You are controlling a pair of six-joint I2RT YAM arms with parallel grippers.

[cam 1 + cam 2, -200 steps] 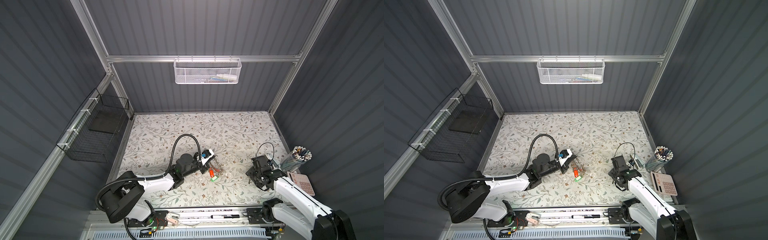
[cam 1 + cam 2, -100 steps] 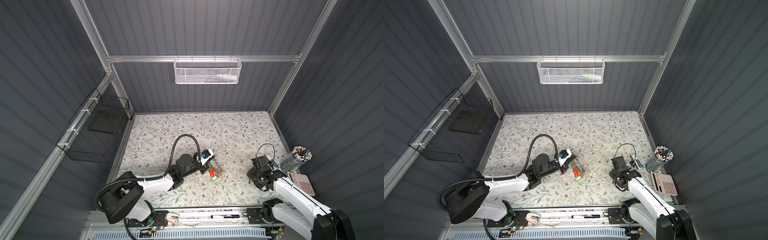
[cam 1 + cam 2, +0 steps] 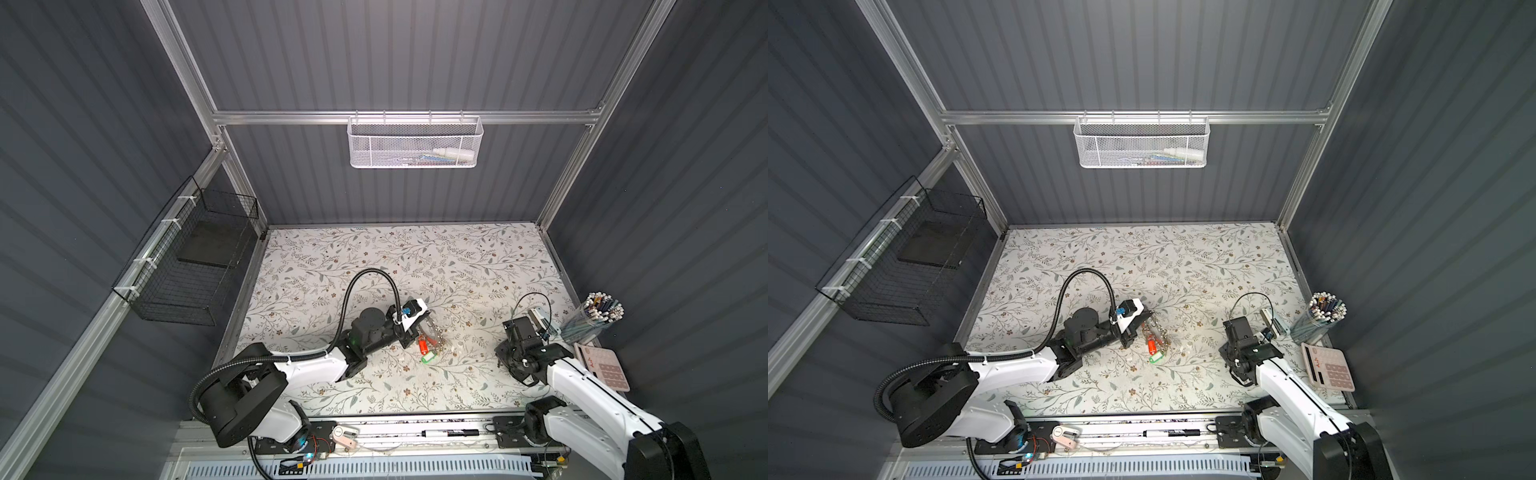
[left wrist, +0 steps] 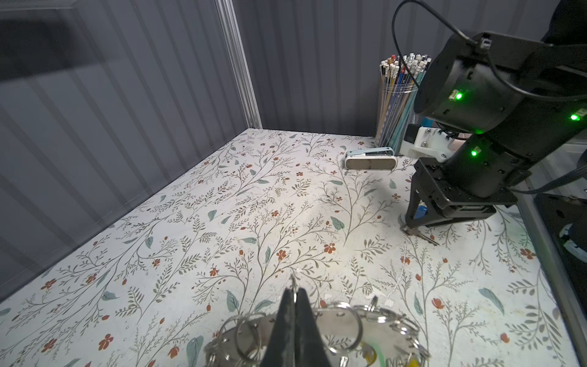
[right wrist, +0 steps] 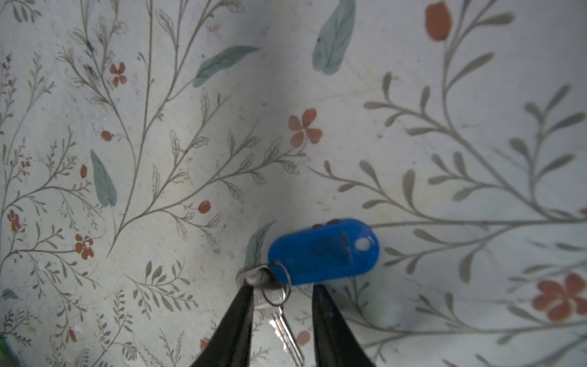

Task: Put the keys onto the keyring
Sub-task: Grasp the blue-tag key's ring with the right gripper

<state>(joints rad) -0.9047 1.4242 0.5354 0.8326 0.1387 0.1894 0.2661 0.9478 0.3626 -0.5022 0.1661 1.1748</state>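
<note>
The keys (image 5: 279, 305), silver with a blue tag (image 5: 324, 251), lie flat on the floral table. My right gripper (image 5: 282, 287) points down over them, open, with the key head and its small ring between the fingers. One finger (image 5: 244, 305) touches the key head. In the left wrist view the keys (image 4: 425, 236) poke out under the right gripper (image 4: 409, 227). In both top views they are hidden beneath it. The keyring (image 4: 343, 321), a grey plate hung with split rings and coloured tags, hangs above mid-table (image 3: 430, 338). My left gripper (image 4: 293, 294) is shut on one of its thin split rings.
A clear cup of pencils (image 3: 594, 316) and a pink calculator (image 3: 604, 368) stand at the right edge. A stapler (image 4: 370, 159) lies nearby. A white mesh basket (image 3: 415, 143) hangs on the back wall and a black wire basket (image 3: 187, 266) on the left wall.
The right gripper's jaws have narrowed around the keys, and that arm has shifted slightly. The left arm and keyring have not moved.
</note>
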